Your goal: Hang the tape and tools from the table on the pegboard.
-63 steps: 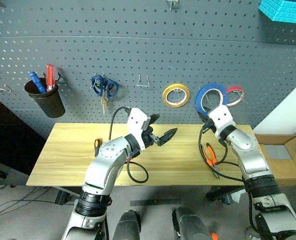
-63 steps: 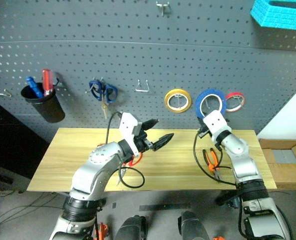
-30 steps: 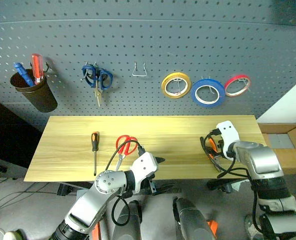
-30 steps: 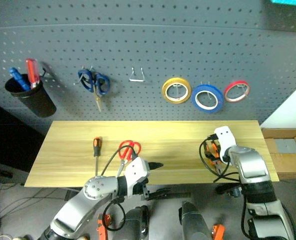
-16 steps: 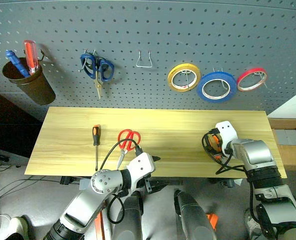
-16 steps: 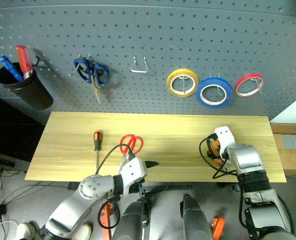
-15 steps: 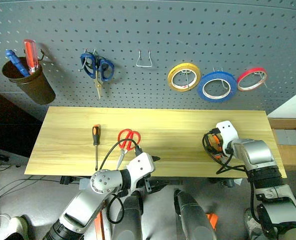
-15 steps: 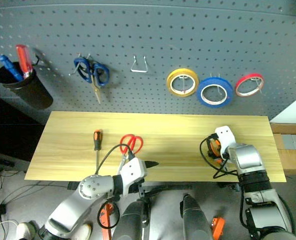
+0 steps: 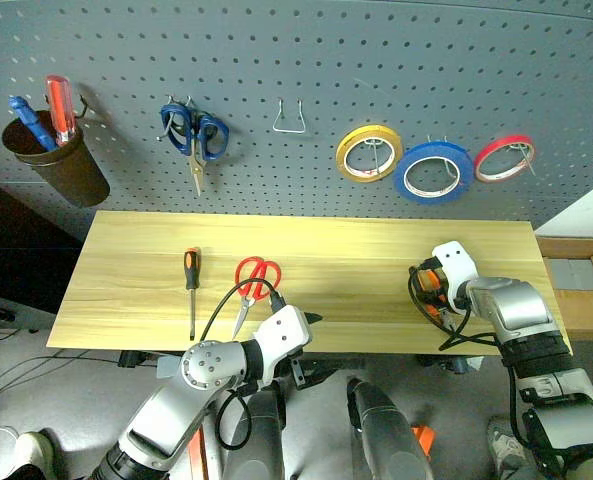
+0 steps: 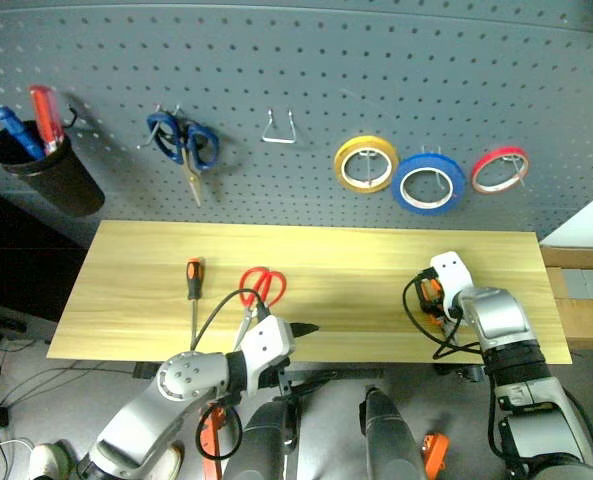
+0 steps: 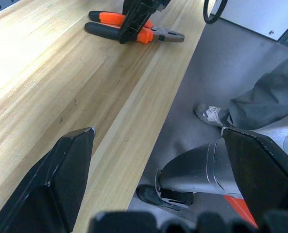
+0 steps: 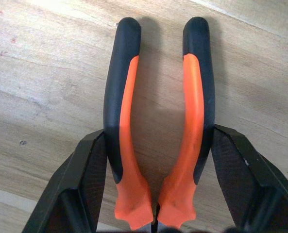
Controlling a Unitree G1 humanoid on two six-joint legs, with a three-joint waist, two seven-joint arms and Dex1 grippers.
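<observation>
Closing my right tool on the pliers, with the blue tape already hung.

The pegboard rises behind the counter, and the blue tape hangs on its hook up and beyond my right tool, between the yellow roll and the red roll. That tool sits over the pliers, its black fingers flanking the two orange-and-black handles and about touching their outer sides; I judge the grip not yet firm. Next it must squeeze both handles together, then lift cleanly toward a free hook. My left tool hangs wide and empty at the counter's near edge, with the red-handled scissors just ahead of it and the screwdriver further to its left.
</observation>
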